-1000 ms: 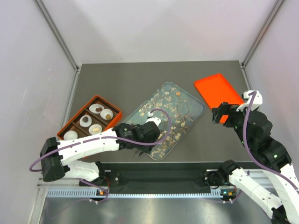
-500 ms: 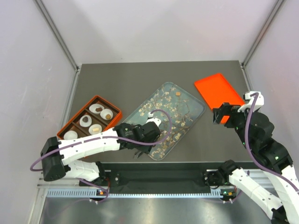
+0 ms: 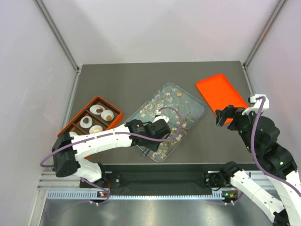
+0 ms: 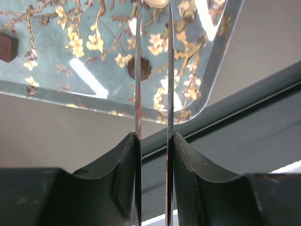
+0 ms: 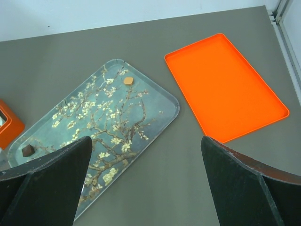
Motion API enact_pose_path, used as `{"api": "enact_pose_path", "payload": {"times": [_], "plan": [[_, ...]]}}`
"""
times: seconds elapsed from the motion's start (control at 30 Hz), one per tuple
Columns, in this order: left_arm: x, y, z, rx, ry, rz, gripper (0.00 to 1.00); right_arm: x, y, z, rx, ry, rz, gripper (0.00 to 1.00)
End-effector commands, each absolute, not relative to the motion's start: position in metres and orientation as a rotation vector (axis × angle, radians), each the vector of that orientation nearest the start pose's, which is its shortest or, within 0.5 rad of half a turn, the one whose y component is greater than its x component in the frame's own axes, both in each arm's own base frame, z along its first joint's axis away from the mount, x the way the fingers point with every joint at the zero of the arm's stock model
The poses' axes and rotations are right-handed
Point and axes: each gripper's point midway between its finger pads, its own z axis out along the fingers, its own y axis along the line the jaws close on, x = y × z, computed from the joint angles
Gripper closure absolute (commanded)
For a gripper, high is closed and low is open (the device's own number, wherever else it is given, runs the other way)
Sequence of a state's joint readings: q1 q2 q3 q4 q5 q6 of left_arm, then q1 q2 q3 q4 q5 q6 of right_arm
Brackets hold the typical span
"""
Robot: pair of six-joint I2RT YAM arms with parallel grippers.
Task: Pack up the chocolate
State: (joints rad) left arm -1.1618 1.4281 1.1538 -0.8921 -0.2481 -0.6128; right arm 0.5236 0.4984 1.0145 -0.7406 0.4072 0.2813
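A dark grey table (image 3: 141,77) is sitting between pale walls (image 3: 28,70). A blossom-patterned tray (image 5: 160,96) is carrying loose chocolate (image 5: 128,81), flanked by an orange lid (image 5: 225,89) and a compartment box (image 3: 75,123). The left gripper (image 4: 154,19) is bracketing 1 cream piece (image 4: 155,2) with its blades narrowed, though the grip is unclear. The right gripper (image 5: 146,188) is hovering, spread wide.

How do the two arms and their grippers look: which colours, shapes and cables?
Both the left arm and the right arm are built of rounded white segments linked by black joints, and a purple cable loops along each. The left gripper has black curved bodies that carry thin, flat metal jaws. The right gripper has broad, black, wedge-shaped jaws.
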Motion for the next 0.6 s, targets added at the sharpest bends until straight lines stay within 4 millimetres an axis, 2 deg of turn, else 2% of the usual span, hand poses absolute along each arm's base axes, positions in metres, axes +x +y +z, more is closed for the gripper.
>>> {"api": "enact_pose_path", "payload": {"times": [0.0, 0.1, 0.2, 0.27, 0.4, 0.57], "plan": [[0.153, -0.280, 0.142, 0.550, 2.570, -0.208, 0.63, 0.199, 0.050, 0.326, 0.080, 1.748, 0.241, 0.00], [0.166, -0.285, 0.148, 0.507, 2.573, -0.217, 0.63, 0.199, 0.052, 0.325, 0.080, 1.745, 0.258, 0.00], [0.188, -0.283, 0.155, 0.434, 2.574, -0.231, 0.64, 0.199, 0.052, 0.324, 0.079, 1.740, 0.264, 0.00], [0.195, -0.281, 0.158, 0.411, 2.584, -0.248, 0.66, 0.198, 0.053, 0.325, 0.077, 1.735, 0.270, 0.00], [0.215, -0.274, 0.178, 0.342, 2.561, -0.267, 0.66, 0.196, 0.054, 0.323, 0.073, 1.734, 0.283, 0.00], [0.240, -0.243, 0.199, 0.194, 2.541, -0.259, 0.67, 0.194, 0.058, 0.320, 0.066, 1.730, 0.315, 0.00]]}}
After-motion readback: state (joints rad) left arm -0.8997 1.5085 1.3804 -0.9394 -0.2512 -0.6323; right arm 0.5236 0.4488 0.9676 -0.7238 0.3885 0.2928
